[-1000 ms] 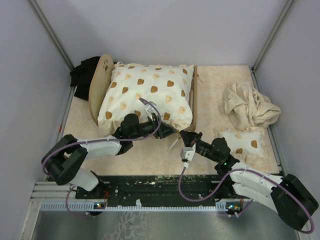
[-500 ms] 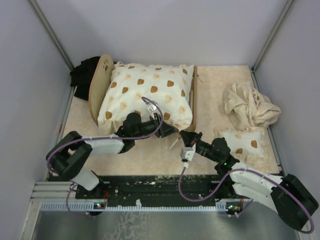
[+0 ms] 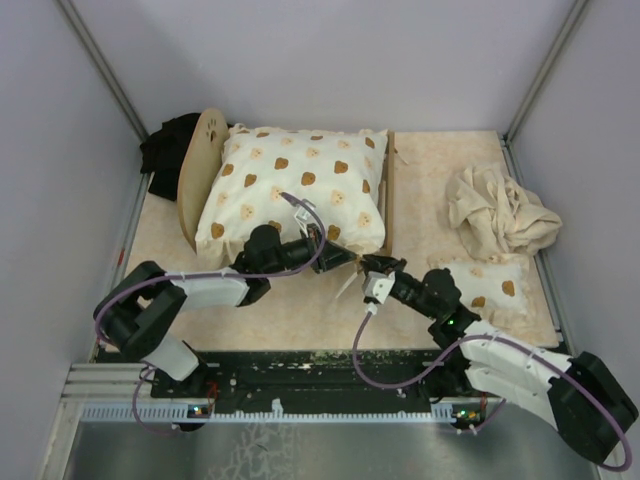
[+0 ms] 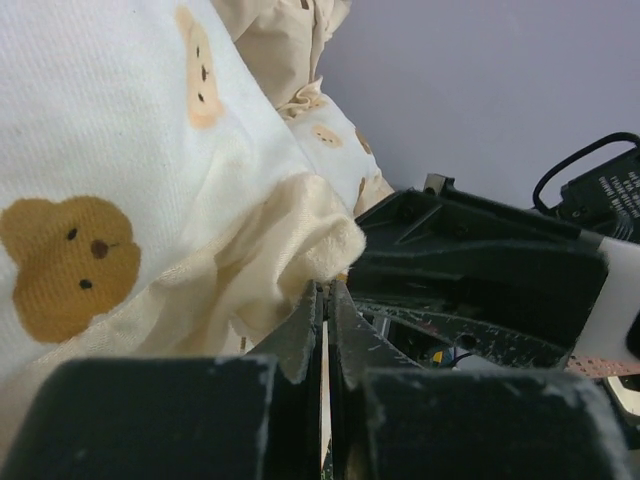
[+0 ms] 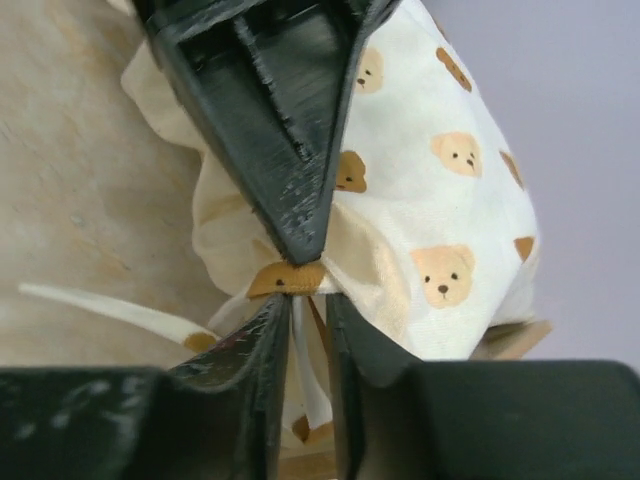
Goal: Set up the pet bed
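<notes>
The pet bed's light-wood frame shows as a rounded headboard (image 3: 203,168) and a side rail (image 3: 389,200). A big cream cushion (image 3: 300,190) with brown bear prints lies on it and hides the mattress. My left gripper (image 3: 340,258) (image 4: 326,288) is shut at the cushion's near right corner, its tips pinching a brown-tipped tie (image 5: 290,278) by the frill (image 4: 320,245). My right gripper (image 3: 368,266) (image 5: 308,300) faces it tip to tip. Its jaws stand a narrow gap apart, with a white ribbon (image 5: 305,360) hanging between them.
A small cushion (image 3: 490,285) of the same print lies right of my right arm. A crumpled beige cloth (image 3: 500,210) sits behind it. Something black (image 3: 168,145) is bunched behind the headboard. Grey walls close in the beige mat (image 3: 430,170) on three sides.
My left gripper has closed on the tie at the cushion's corner. My right gripper has shifted slightly toward the cushion and its jaws have parted a little.
</notes>
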Controlling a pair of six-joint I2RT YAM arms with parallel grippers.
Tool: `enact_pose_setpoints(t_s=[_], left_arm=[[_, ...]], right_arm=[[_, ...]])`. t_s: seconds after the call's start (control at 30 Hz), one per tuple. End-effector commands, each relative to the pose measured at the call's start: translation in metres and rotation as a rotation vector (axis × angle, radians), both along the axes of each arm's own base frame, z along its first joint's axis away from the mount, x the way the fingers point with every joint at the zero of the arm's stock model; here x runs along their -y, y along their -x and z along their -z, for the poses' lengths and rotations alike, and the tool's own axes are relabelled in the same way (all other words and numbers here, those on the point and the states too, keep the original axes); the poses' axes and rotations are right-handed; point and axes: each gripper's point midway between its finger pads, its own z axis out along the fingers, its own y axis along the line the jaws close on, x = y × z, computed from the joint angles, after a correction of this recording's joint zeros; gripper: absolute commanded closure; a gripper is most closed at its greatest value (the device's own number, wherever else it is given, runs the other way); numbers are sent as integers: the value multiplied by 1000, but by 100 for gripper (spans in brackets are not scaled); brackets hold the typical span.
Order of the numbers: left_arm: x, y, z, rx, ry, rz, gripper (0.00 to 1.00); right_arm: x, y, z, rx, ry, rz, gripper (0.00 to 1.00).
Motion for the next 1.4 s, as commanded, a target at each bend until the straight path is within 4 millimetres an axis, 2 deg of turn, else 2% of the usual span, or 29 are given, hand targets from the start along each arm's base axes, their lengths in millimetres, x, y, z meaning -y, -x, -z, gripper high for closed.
enact_pose_setpoints(t_s=[0.0,0.1,0.27,0.37,0.43,0.5,0.63,0.77,0.87,1.03,1.2,1.27,1.37], left_arm=[[-1,1,-14,83,21,18,100],[-1,-1,-16,111,12,12,100],[3,-4,-19,132,13,19,100],[3,-4,-22,141,22,22,100],[2,-4,-26,153,25,16,100],[1,-4,-29,165,27,13,100],[0,-5,-37,180,35,2,100],[0,-5,-44,192,38,2,100],[-1,-6,-49,202,39,-3,100],[-1,-7,-51,206,35,-9,100],[0,-8,-53,209,35,-12,100],[0,-9,-54,213,35,-14,100],[1,-13,-55,214,37,-29,100]], right_arm=[[-3,2,-34,-291,-247,44,73],[3,11,-29,-476,-349,86,68],[19,13,-36,-732,-714,198,70],[25,12,-24,-949,-932,296,72],[26,13,-11,-1056,-991,355,65],[23,16,-5,-1114,-1055,362,63],[11,27,2,-1069,-1128,341,62],[-7,34,15,-1010,-1053,369,53],[-18,28,22,-1006,-1045,388,49],[-28,16,23,-992,-1106,438,48],[-29,11,43,-1014,-1118,518,49],[-28,12,44,-1008,-1127,500,57],[-24,12,55,-1019,-1120,538,64]])
